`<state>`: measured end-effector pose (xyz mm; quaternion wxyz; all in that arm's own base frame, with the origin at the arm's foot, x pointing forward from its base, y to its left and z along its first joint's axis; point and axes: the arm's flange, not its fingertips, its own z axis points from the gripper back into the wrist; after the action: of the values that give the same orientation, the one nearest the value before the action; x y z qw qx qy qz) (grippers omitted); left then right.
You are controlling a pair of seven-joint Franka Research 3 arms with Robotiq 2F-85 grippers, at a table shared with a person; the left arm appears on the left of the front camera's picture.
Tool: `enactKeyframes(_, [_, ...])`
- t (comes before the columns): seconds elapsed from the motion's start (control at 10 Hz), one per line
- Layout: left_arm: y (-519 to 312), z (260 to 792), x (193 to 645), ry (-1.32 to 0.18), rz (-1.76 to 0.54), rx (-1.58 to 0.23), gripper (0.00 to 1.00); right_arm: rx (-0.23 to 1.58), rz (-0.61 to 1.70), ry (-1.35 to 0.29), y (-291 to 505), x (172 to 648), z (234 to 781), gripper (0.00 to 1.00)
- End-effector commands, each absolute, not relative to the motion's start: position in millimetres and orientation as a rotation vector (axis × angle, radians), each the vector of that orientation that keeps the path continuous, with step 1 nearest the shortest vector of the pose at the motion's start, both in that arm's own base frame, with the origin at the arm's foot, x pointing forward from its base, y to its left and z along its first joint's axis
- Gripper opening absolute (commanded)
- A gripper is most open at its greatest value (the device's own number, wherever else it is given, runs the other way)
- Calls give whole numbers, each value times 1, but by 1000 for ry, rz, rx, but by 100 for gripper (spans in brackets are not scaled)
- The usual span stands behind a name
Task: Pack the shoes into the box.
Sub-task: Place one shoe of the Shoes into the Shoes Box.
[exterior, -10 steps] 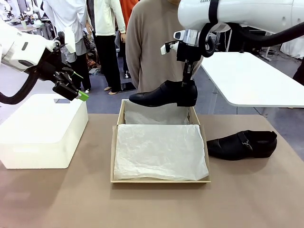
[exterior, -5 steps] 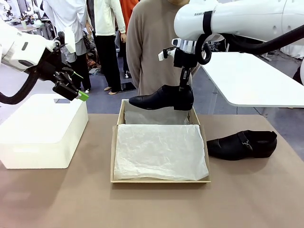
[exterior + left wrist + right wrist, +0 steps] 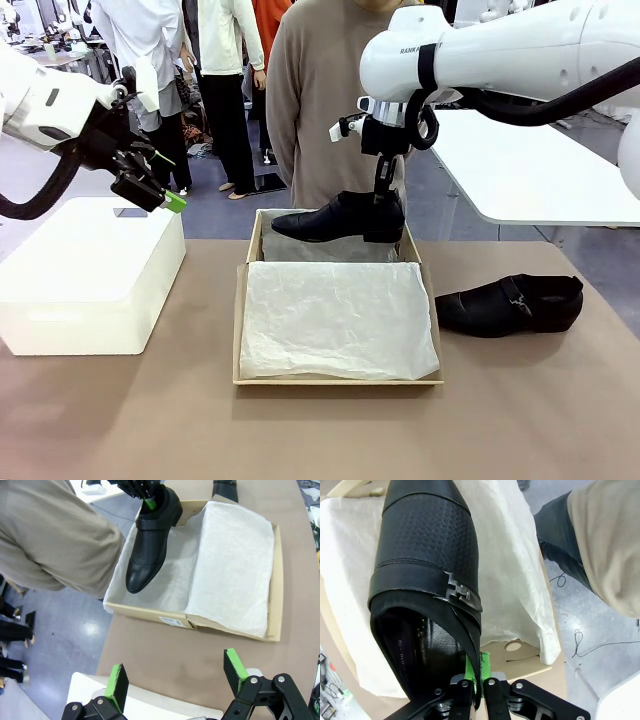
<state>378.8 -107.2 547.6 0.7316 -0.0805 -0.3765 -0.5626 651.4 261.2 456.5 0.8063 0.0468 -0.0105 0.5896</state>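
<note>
The right jaws clamped the black leather shoe (image 3: 335,220) by its heel rim, holding it level over the tan cardboard box (image 3: 145,614) for lowering; left jaws apart.

The right gripper (image 3: 382,196) has come down a little, lowering the shoe (image 3: 330,222) pinched beneath it closer to the far end of the box (image 3: 340,381) below.

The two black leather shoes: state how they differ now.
The lifted black leather shoe hangs over the far end of the tan cardboard box; the other black leather shoe lies on the brown table, right of the box. The lifted shoe is pinched at its heel rim by the right pincer; the other shoe is untouched. Both are upright, toes toward picture left.
</note>
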Motion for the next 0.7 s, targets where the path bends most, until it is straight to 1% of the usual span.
enactKeyframes(0.0, [-105, 546, 381, -838, -1253, -195, 100, 81, 1241, -26, 262, 649, 451, 0])
enactKeyframes(0.2, [-105, 546, 381, -838, -1253, -195, 100, 93, 1275, -21, 264, 645, 441, 0])
enactKeyframes(0.4, [-105, 546, 381, -838, -1253, -195, 100, 91, 1349, -65, 265, 641, 430, 0])
enactKeyframes(0.6, [-105, 546, 381, -838, -1253, -195, 100, 89, 1347, -42, 266, 640, 424, 0])
